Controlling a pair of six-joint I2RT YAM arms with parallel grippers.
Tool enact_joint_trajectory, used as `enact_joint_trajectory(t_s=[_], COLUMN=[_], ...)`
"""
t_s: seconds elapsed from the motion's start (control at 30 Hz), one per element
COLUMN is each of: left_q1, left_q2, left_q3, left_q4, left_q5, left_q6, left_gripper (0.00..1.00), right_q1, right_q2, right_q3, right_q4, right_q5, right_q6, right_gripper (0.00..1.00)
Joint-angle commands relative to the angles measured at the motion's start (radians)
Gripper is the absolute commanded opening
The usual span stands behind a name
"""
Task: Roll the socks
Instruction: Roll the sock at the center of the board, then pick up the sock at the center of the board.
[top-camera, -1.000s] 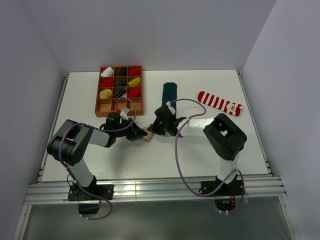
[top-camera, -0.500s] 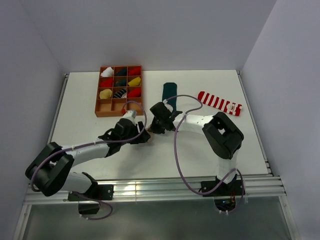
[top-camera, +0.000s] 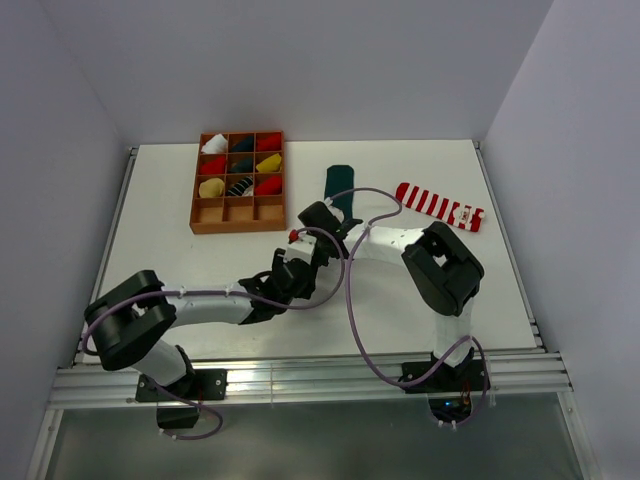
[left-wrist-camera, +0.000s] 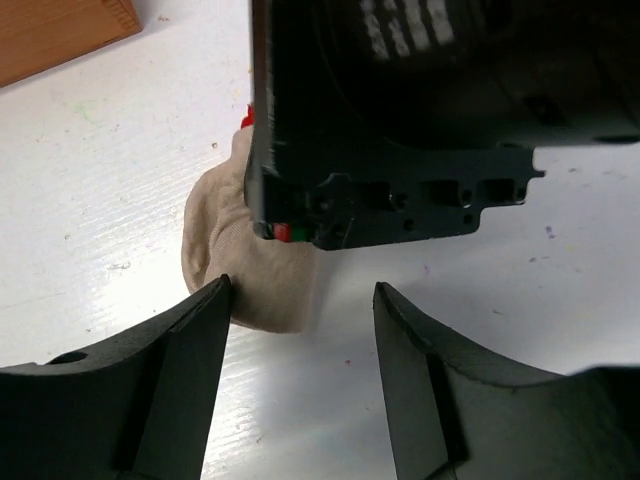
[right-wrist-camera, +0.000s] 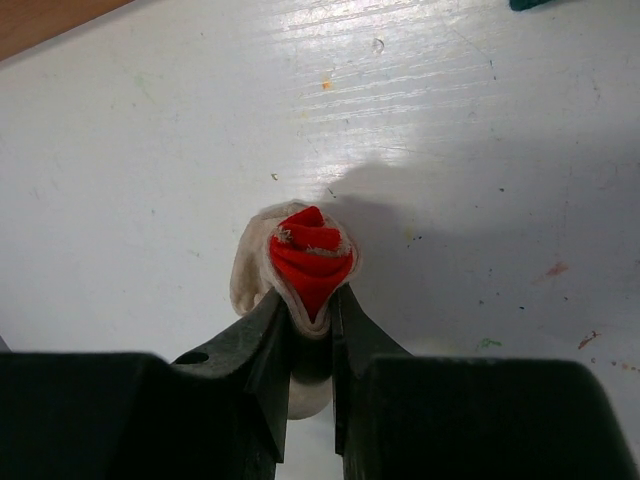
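The beige sock (right-wrist-camera: 262, 262) is rolled into a bundle with its red toe (right-wrist-camera: 312, 258) at the core. My right gripper (right-wrist-camera: 311, 303) is shut on it, pinching the roll just above the table. In the top view this gripper (top-camera: 304, 244) is left of centre. My left gripper (left-wrist-camera: 302, 292) is open on the near side of the sock (left-wrist-camera: 232, 262), its left finger (left-wrist-camera: 190, 370) touching the roll. The dark green sock (top-camera: 340, 184) and the red-and-white striped sock (top-camera: 438, 205) lie flat farther back.
A brown wooden compartment box (top-camera: 240, 222) at the back left holds rolled bundles in white, red, yellow and dark colours; its front row shows bare wood. The right arm's cable (top-camera: 352, 300) loops across the table's middle. The two grippers are close together.
The left arm has stretched out to the right along the table and its gripper now stands open just near of the sock. The right gripper has barely moved and holds the roll.
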Motion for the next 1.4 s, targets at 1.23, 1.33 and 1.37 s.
enact_joint_trajectory(t_s=[1.23, 1.33, 1.37], left_q1=[0.327, 0.383, 0.399], left_q2=[-0.024, -0.009, -0.006], left_q3=[-0.061, -0.065, -0.068], left_q4=[-0.019, -0.013, -0.007], left_q5=[0.597, 0.689, 0.713], left_q6=[-0.195, -0.23, -0.239], left_gripper=[0.01, 0.01, 0.01], right_q1=[-0.024, -0.024, -0.024], right_q2=[-0.2, -0.186, -0.178], right_q3=[-0.299, -0.309, -0.314], right_q4=[0.403, 0.428, 0.44], right_q5=[-0.029, -0.036, -0.038], right_q6=[0.05, 0.063, 0.064], right_gripper=[0.68, 0.68, 0.68])
